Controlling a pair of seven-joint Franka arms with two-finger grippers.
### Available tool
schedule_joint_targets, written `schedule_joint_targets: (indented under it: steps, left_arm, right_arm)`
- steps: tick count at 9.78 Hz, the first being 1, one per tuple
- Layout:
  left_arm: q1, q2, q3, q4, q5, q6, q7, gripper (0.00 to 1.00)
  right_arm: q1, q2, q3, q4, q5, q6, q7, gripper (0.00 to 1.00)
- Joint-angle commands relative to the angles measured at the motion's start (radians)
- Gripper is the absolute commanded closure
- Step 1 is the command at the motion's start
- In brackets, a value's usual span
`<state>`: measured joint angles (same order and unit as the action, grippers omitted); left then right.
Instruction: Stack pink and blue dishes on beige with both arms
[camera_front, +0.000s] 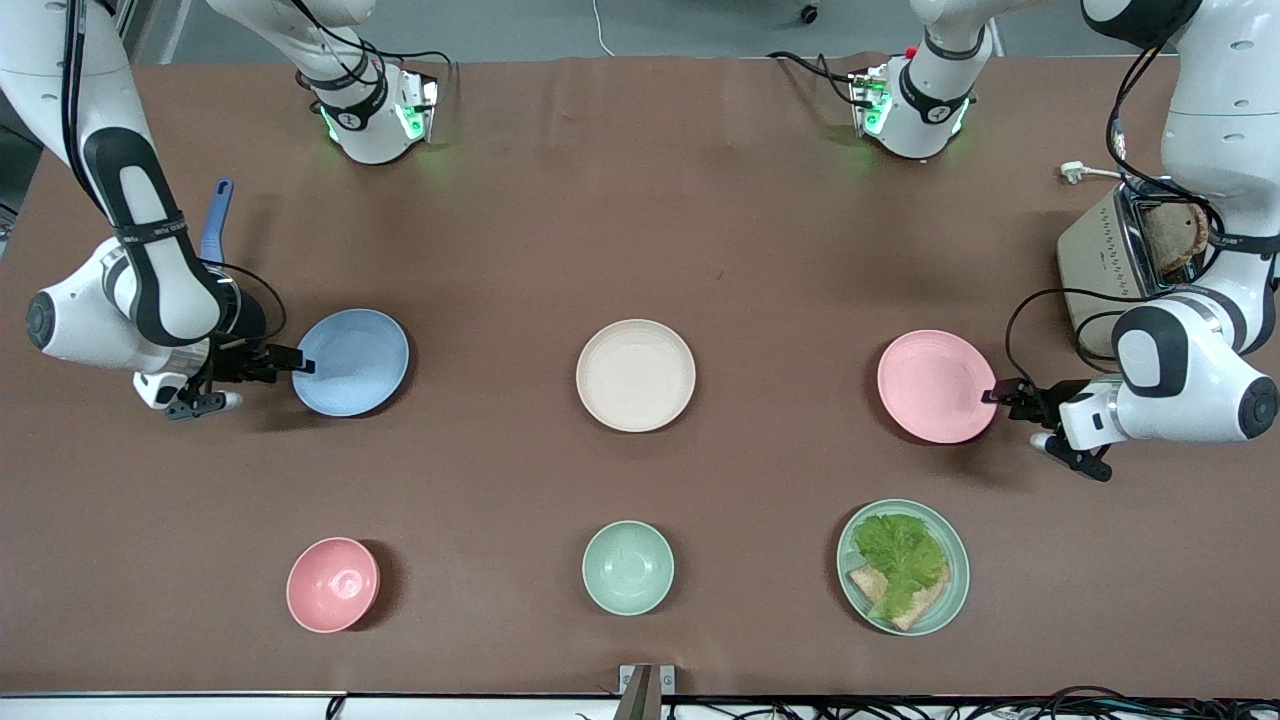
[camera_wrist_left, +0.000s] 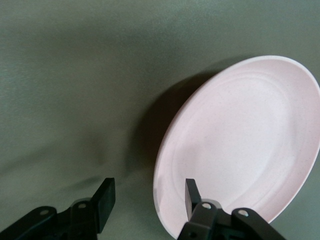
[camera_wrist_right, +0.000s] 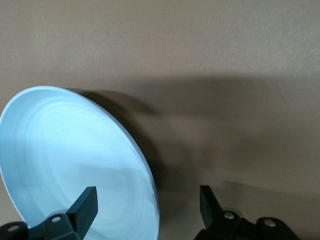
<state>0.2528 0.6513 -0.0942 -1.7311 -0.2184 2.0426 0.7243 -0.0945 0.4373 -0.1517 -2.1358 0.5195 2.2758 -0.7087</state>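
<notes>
Straddling pink plate (camera_front: 935, 385) rim, your left claw (camera_wrist_left: 147, 197) gapes wide, ungripped; right claw (camera_wrist_right: 147, 200) likewise astride blue plate (camera_front: 352, 361); beige plate (camera_front: 636, 375) between them.

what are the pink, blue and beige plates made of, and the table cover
Pink plate, blue plate, beige plate: likely matte moulded plastic or a fibre composite; dull surfaces, faint speckle, soft concentric rings, no glaze shine. Table cover: brown matte sheet, perhaps paper or vinyl; faint creases show.
</notes>
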Motion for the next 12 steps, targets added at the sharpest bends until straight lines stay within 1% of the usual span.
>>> schedule_joint_targets:
  steps: [1, 2, 3, 4, 5, 6, 7, 8, 9, 10, 11, 12]
  left_arm:
    - [0.003, 0.027, -0.006, -0.002, -0.012, 0.018, 0.024, 0.62]
    - [0.002, 0.027, -0.006, -0.002, -0.012, 0.018, 0.024, 0.71]
    - [-0.001, 0.028, -0.006, -0.002, -0.012, 0.018, 0.024, 0.83]
    - [-0.006, 0.025, -0.006, 0.002, -0.012, 0.010, 0.023, 0.97]
    - [-0.004, 0.022, -0.006, 0.005, -0.012, 0.007, 0.023, 1.00]
    - [-0.009, 0.016, -0.006, 0.010, -0.012, 0.005, 0.023, 1.00]
    - [-0.007, 0.010, -0.013, 0.034, -0.012, -0.004, 0.020, 1.00]
    - [-0.003, -0.021, -0.042, 0.063, -0.012, -0.057, 0.004, 1.00]
    - [-0.016, -0.063, -0.068, 0.077, -0.006, -0.111, -0.072, 1.00]
    - [-0.047, -0.100, -0.103, 0.073, 0.004, -0.128, -0.195, 1.00]
    - [-0.096, -0.128, -0.130, 0.068, 0.008, -0.137, -0.304, 1.00]
    - [-0.157, -0.131, -0.136, 0.070, 0.010, -0.137, -0.409, 1.00]
  right_arm:
    - [-0.005, -0.005, 0.006, -0.024, 0.048, 0.002, -0.029, 0.42]
    - [-0.007, -0.005, 0.006, -0.024, 0.050, -0.007, -0.032, 0.79]
    - [-0.010, -0.006, 0.006, -0.024, 0.050, -0.009, -0.034, 0.98]
    - [-0.010, -0.005, 0.004, -0.023, 0.050, -0.010, -0.046, 1.00]
    - [-0.011, -0.005, 0.004, -0.018, 0.050, -0.009, -0.060, 1.00]
    - [-0.019, -0.006, 0.003, -0.015, 0.050, -0.010, -0.058, 1.00]
    - [-0.024, -0.009, -0.003, -0.007, 0.050, -0.012, -0.054, 1.00]
    - [-0.021, -0.017, -0.008, 0.029, 0.048, -0.053, -0.042, 1.00]
    - [-0.013, -0.018, -0.043, 0.109, 0.042, -0.167, -0.019, 1.00]
    - [0.001, -0.018, -0.090, 0.191, 0.033, -0.261, 0.021, 1.00]
    - [0.009, -0.018, -0.118, 0.265, 0.011, -0.347, 0.067, 1.00]
    - [0.016, -0.020, -0.121, 0.328, -0.015, -0.410, 0.143, 1.00]
